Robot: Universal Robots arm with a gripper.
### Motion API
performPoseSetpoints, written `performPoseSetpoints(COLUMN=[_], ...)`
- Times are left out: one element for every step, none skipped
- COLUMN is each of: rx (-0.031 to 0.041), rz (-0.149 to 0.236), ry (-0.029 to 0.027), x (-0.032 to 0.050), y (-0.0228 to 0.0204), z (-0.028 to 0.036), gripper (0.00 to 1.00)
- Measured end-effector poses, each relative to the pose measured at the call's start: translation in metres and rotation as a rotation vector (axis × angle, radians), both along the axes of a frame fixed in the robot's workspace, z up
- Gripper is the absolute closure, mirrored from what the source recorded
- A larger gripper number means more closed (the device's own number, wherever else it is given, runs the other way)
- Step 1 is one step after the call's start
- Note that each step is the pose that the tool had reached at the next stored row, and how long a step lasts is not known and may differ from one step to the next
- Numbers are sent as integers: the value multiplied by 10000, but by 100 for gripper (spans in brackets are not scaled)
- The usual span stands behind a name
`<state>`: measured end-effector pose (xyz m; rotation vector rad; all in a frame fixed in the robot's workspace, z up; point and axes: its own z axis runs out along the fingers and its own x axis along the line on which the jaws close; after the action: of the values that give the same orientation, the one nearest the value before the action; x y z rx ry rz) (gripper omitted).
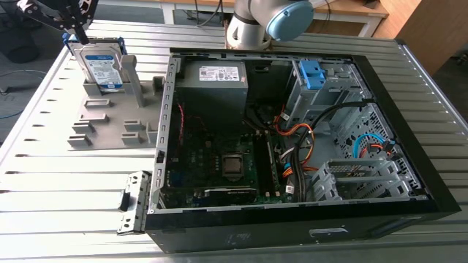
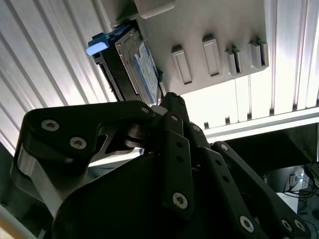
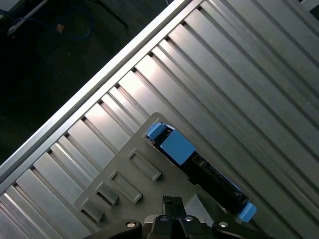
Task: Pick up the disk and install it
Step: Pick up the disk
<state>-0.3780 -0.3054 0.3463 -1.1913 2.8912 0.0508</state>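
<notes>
The disk (image 1: pixel 102 63) is standing on edge in a grey stand (image 1: pixel 95 126) at the exterior view's upper left, outside the computer case (image 1: pixel 292 235). The gripper (image 1: pixel 82 35) is hanging directly over the disk's top edge, very close to it. It is closed and not gripping anything. In both wrist views the disk's blue frame is showing just beyond the gripper.

Judged progress: the pick-up is only beginning, since the disk is sitting fully in the stand. Installation is not yet done, and the case is lying open on its side with its boards and wiring exposed.

The stand and case are resting side by side on a ribbed metal table (image 1: pixel 58 192). The arm (image 1: pixel 256 22) is rising behind the case, wooden furniture (image 1: pixel 431 27) is standing beyond the table, and a blue cable (image 3: pixel 75 25) is lying on the dark floor (image 3: pixel 50 74).
</notes>
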Motion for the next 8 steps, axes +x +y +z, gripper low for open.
performPoseSetpoints(rx=[0,0,0,0,0,0,0,-1], rz=[26,53,80,107,134,163,191,219], ry=[0,0,1,1,0,0,1,1], x=[0,0,0,0,0,0,0,0], y=[0,0,0,0,0,0,0,0], z=[0,0,0,0,0,0,0,0], gripper=[89,89,89,89,89,89,89,89])
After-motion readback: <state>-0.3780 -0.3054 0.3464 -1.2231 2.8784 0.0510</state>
